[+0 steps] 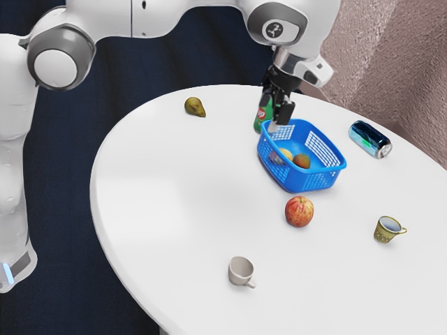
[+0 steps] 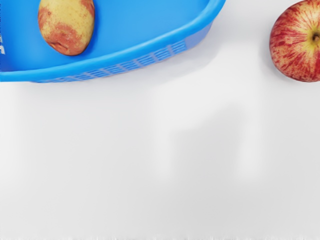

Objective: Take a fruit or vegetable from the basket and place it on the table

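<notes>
the black two-finger tool [image 1: 274, 112] hangs open, its fingers apart, near the blue plastic mesh basket [image 1: 299, 183]. inside the basket lie rounded pieces of produce, one mottled yellow and red [image 2: 66, 26]. a red-and-yellow apple [image 1: 299, 211] sits near it on the round white desk [image 1: 174, 195].

Bright light lays soft shadows across the table [image 2: 100, 175].

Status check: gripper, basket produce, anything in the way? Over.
Gripper open, empty. Produce in basket. Green can close beside basket, possible snag.
</notes>
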